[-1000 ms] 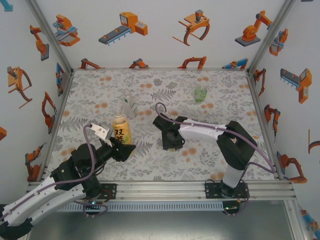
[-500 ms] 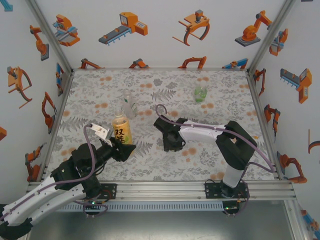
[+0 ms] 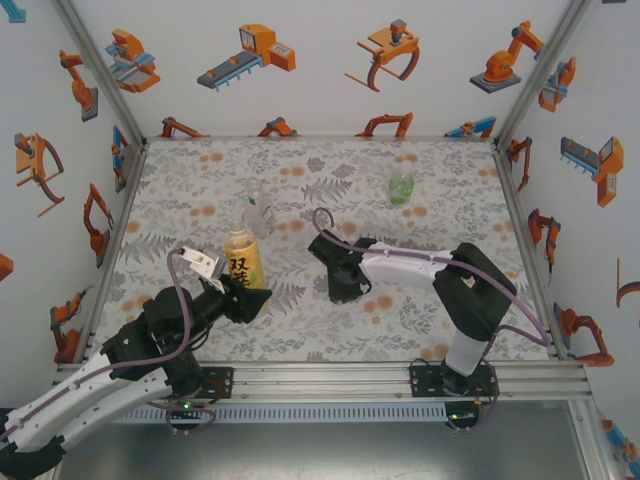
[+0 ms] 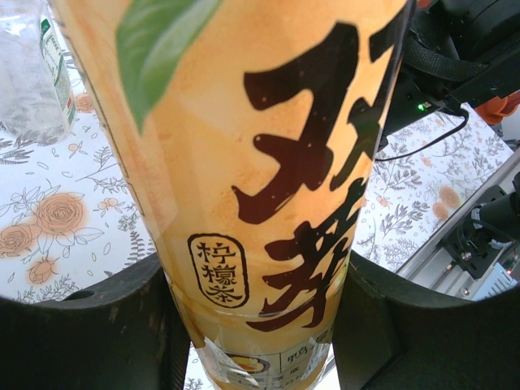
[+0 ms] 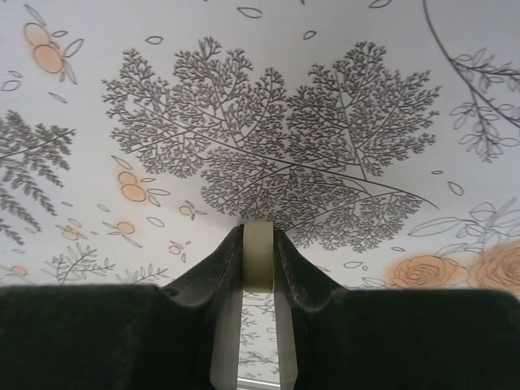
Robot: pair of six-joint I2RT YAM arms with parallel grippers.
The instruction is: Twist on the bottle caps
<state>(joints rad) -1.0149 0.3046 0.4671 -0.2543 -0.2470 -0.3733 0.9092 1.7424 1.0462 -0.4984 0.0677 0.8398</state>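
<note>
Right gripper (image 5: 258, 237) is closed on a pale yellow round plastic cap (image 5: 258, 266), held edge-on low in the wrist frame over the floral tablecloth (image 5: 268, 106). Left of centre, an amber plastic bottle with yellow-orange label (image 3: 242, 262) is clamped by the left gripper (image 3: 253, 297). Above it stands a clear colourless plastic bottle (image 3: 258, 210); a short green plastic bottle (image 3: 401, 187) is upper right.
</note>
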